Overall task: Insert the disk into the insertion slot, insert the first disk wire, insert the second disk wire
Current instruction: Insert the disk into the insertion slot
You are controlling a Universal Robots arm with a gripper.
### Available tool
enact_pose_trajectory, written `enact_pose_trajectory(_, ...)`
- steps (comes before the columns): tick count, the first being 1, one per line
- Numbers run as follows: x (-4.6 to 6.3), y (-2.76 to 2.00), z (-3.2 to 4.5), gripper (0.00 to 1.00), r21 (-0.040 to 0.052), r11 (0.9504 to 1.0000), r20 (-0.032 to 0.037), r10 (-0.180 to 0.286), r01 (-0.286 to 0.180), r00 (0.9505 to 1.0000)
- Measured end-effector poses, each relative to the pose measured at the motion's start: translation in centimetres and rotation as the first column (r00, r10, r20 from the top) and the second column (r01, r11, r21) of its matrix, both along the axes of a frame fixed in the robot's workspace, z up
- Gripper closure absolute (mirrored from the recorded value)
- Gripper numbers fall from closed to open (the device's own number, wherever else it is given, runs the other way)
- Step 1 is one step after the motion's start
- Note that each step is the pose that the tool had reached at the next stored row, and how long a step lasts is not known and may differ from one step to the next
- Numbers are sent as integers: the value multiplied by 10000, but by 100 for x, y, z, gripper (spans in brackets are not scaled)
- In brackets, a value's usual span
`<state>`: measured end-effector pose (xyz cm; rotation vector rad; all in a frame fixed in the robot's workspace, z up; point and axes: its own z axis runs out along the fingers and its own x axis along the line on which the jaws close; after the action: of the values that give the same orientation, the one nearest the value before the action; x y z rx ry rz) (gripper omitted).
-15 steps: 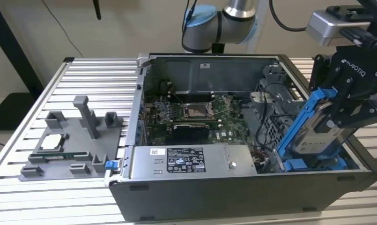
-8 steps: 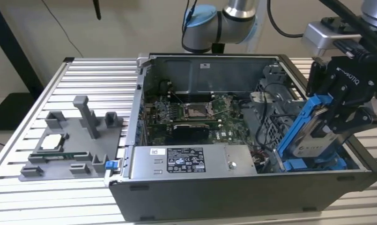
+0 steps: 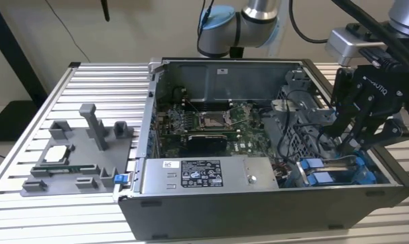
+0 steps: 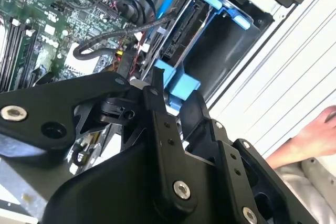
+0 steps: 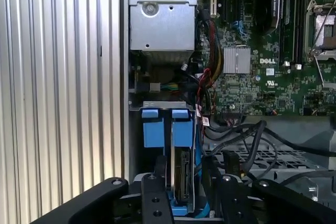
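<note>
Slatted aluminium table [image 3: 102, 86] carries an open desktop computer case [image 3: 258, 216], side panel off. The gripper [image 3: 350, 148] hangs over the case end at the exterior view's right, well apart from the motherboard [image 3: 211, 122] and the silver power-supply box [image 3: 204, 175].

Just beside the gripper is the grey perforated drive cage [image 5: 273, 156]. Directly below it is the insertion slot [image 5: 157, 104].

The disk [image 5: 182, 174] stands on edge in that slot, clipped in its blue carrier frame [image 5: 153, 129], right at the gripper's tip. It looks mostly in. Depth is hard to read here, so I cannot confirm that it is seated.

The gripper does not clamp the disk; it only sits around it.

Black cables [image 5: 247, 135] loop loose near the gripper. None appears plugged into the disk.

Step in hand: disk insertion, late stage; both wires not yet done.

Judgement: finishing this step calls for a straight push along the bay, with no tilt, keeping clear of the cables.
</note>
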<state>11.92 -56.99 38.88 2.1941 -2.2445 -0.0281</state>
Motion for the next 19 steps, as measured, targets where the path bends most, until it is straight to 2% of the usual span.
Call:
enact_pose_trajectory(5,-1,12,25,0,9,10000,0,-1,1,10000)
enact_pose_trajectory(10,-6,38,91,0,27,10000,0,-2,2,10000)
enact_pose_trajectory(13,-16,91,93,0,64,10000,2,-1,1,10000)
enact_pose_trajectory(19,-39,233,94,0,106,9999,3,0,0,10000)
